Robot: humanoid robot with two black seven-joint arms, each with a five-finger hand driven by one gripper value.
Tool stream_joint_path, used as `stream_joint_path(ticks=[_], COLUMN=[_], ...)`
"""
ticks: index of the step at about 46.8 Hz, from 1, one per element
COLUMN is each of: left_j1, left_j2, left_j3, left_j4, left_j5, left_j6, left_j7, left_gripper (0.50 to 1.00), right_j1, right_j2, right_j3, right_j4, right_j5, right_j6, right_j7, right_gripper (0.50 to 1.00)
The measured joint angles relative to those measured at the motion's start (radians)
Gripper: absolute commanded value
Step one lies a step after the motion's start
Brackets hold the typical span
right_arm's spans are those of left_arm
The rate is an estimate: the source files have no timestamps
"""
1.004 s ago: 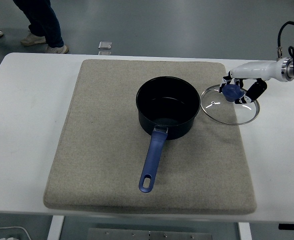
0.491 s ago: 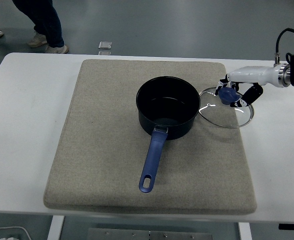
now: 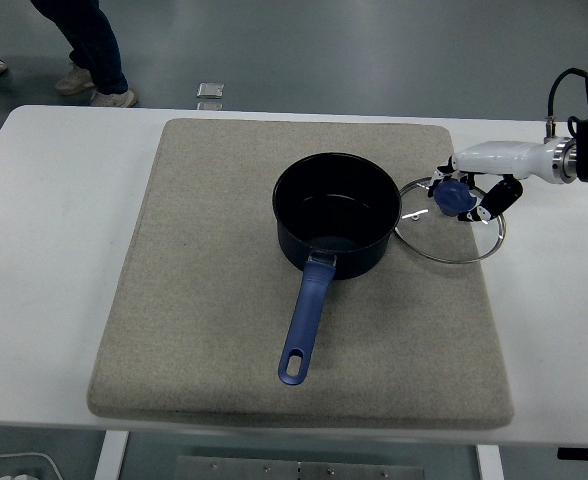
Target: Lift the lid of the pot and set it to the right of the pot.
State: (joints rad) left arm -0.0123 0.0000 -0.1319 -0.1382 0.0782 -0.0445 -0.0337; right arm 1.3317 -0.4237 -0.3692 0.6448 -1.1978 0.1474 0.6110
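Note:
A dark blue pot point(image 3: 336, 212) with a long blue handle point(image 3: 304, 323) stands open in the middle of a beige mat point(image 3: 214, 300). Its glass lid point(image 3: 448, 232), rimmed in metal, is just right of the pot, over the mat's right edge. My right hand point(image 3: 466, 194), white with black fingers, comes in from the right edge and is shut on the lid's blue knob point(image 3: 453, 196). The lid looks close to the surface; whether it rests flat I cannot tell. My left arm is out of view.
The white table point(image 3: 44, 250) carries the mat. A person's legs and shoes point(image 3: 89, 55) stand on the floor beyond the far left edge. A small square object point(image 3: 210, 92) lies on the floor behind the table.
My right hand has shifted slightly left and to the front with the lid, which now sits closer beside the pot. The person's legs moved a little.

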Motion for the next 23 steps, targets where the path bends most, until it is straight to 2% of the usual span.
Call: stream_joint_path(ticks=[1,2,7,23], left_j1=[0.000,0.000,0.000,0.000], left_j2=[0.000,0.000,0.000,0.000], left_j3=[0.000,0.000,0.000,0.000], left_j4=[0.000,0.000,0.000,-0.001], left_j5=[0.000,0.000,0.000,0.000], left_j6=[0.000,0.000,0.000,0.000], left_j7=[0.000,0.000,0.001,0.000], left_gripper=[1.000,1.000,1.000,1.000], right_j1=[0.000,0.000,0.001,0.006], right_j2=[0.000,0.001,0.005,0.003], right_j3=[0.000,0.000,0.000,0.001], right_j4=[0.000,0.000,0.001,0.001], right_j5=[0.010,0.022,0.079,0.092], right_j6=[0.000,0.001,0.014,0.015], right_j7=[0.000,0.000,0.000,0.000], right_gripper=[0.874,0.915,0.919,0.919])
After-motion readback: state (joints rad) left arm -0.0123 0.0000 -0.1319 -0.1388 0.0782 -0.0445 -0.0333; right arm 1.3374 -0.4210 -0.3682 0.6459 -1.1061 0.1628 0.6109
